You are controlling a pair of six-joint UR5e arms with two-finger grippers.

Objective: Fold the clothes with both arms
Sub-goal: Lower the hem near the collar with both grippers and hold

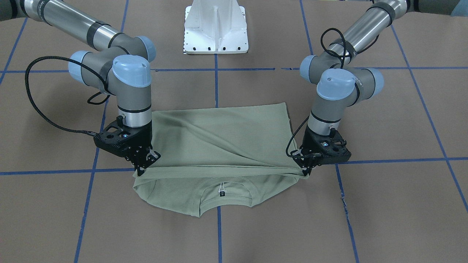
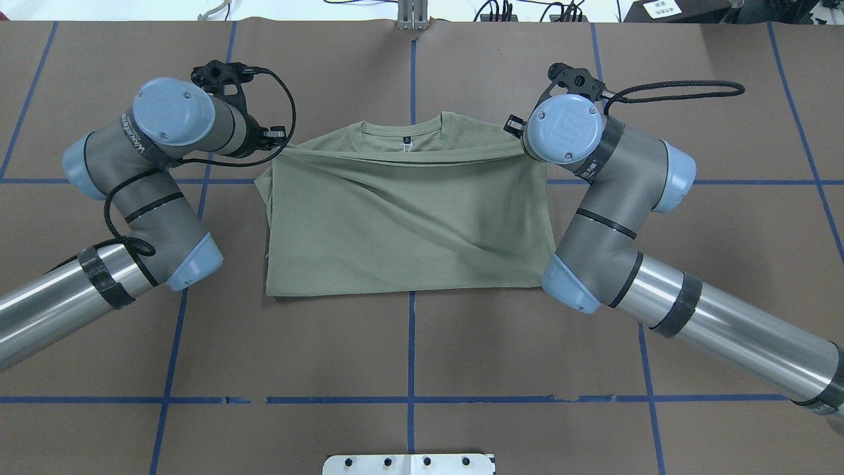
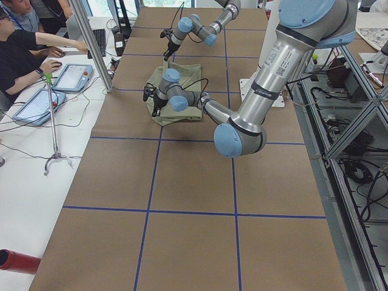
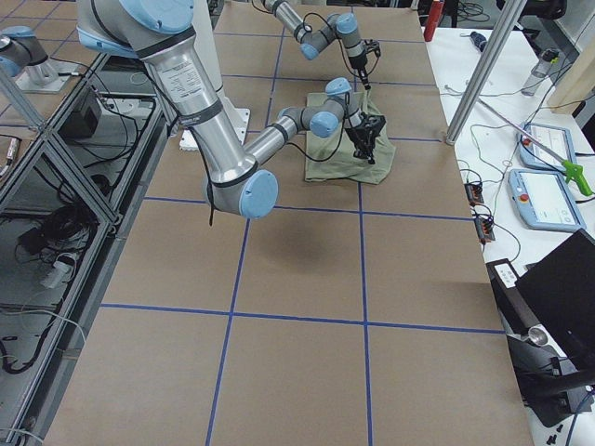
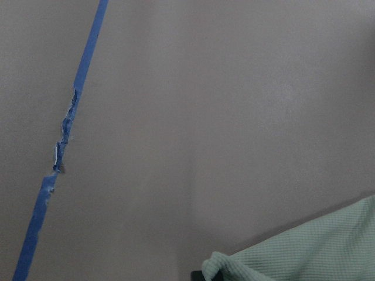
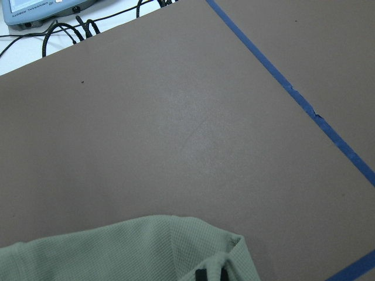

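Note:
The pale green shirt (image 1: 219, 138) lies on the brown table, folded in half with its neckline and black label (image 1: 222, 194) showing beyond the folded edge. My left gripper (image 1: 305, 168) is shut on one corner of the upper layer, just above the table. At the opposite corner, my right gripper (image 1: 142, 168) pinches the same edge. From overhead, the shirt (image 2: 409, 224) spans between the left gripper (image 2: 280, 138) and the right gripper (image 2: 513, 126). Each wrist view shows a bunched green fold: shirt (image 5: 304, 252), shirt (image 6: 117, 252).
The white pedestal base (image 1: 215, 29) stands behind the shirt. Blue tape lines (image 2: 411, 343) grid the brown table. People with tablets (image 3: 36, 103) sit along the far side, and a laptop (image 4: 558, 279) and more tablets (image 4: 544, 200) are beside it.

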